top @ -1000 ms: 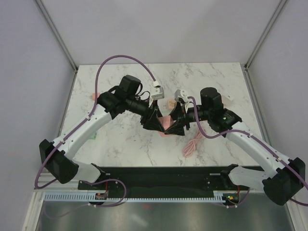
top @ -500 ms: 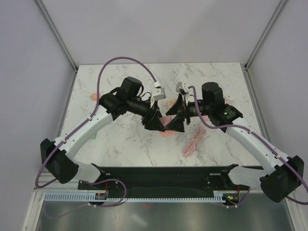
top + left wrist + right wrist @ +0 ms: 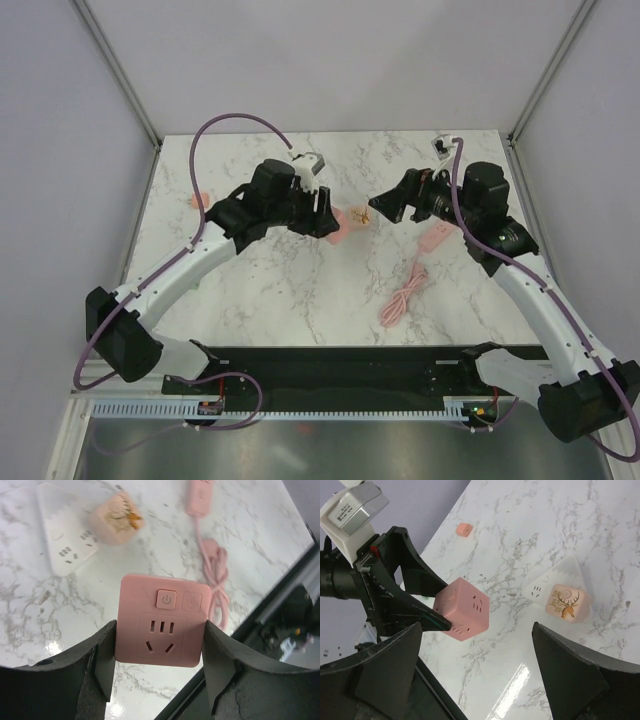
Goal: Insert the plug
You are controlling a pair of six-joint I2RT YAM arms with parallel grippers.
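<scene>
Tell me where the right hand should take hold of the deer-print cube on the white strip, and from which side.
Grip the deer-print cube across two opposite flat side faces, coming straight down from above. It sits on the white strip with nothing against its sides, and the open right hand looks wide enough to straddle it.

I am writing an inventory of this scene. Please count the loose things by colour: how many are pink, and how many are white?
Pink: 4 (the held cube socket, the deer cube, the cable, the small block)
White: 1 (the socket plate)
Total: 5
</scene>
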